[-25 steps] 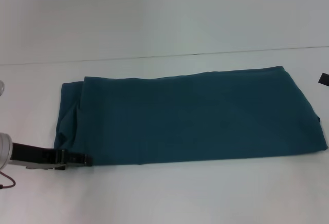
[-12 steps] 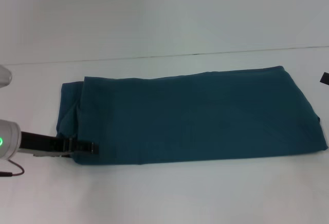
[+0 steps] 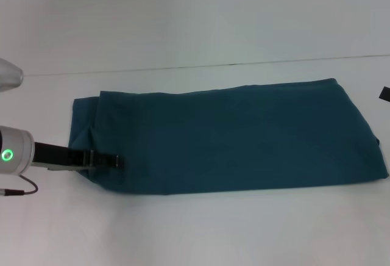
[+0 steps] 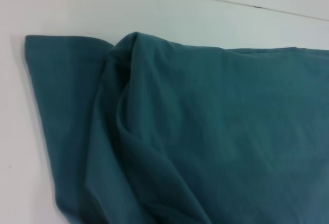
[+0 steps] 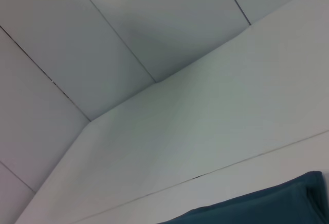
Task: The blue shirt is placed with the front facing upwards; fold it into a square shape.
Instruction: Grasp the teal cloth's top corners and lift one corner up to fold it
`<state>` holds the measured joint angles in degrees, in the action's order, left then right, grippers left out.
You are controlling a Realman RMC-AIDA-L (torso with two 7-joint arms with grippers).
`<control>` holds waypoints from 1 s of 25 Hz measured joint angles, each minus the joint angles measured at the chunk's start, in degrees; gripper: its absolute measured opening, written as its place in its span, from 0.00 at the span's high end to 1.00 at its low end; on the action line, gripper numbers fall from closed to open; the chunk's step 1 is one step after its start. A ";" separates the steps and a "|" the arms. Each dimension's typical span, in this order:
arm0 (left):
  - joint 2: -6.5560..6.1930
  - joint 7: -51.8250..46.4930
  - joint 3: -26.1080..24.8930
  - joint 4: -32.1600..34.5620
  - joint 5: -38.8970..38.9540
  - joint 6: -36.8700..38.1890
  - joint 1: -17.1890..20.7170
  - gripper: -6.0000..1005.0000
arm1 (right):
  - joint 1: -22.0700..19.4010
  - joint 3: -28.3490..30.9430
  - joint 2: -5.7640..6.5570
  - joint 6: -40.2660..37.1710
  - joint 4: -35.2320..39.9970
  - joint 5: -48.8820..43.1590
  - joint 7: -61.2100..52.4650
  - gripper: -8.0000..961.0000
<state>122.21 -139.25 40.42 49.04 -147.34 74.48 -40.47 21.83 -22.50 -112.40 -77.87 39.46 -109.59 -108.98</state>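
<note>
1. The desk [image 3: 195,229] carries the blue shirt [image 3: 231,138], already folded into a long band across its middle.
2. It looks soft and limp, so I would grip layered edges.
3. My left hand [image 3: 116,161] is at its near left corner; I cannot tell its spread.
4. My right hand is unseen.

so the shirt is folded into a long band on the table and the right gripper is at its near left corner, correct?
Not quite: it is the left gripper at the near left corner of the blue shirt, as the head view shows. The shirt does lie folded in a long band on the table.
</note>
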 joint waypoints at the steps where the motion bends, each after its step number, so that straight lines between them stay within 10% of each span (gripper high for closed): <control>1: 0.01 0.02 0.16 -0.12 -0.14 -0.19 0.07 0.13 | -0.02 0.00 0.00 0.08 0.00 0.00 0.00 0.17; 25: -0.60 -0.83 0.15 -0.21 -3.73 4.20 2.50 0.15 | -0.04 0.18 0.16 0.27 0.00 0.09 0.00 0.17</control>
<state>121.62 -140.07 40.57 48.83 -151.07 78.68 -37.97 21.80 -22.32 -112.25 -77.60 39.46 -109.50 -108.98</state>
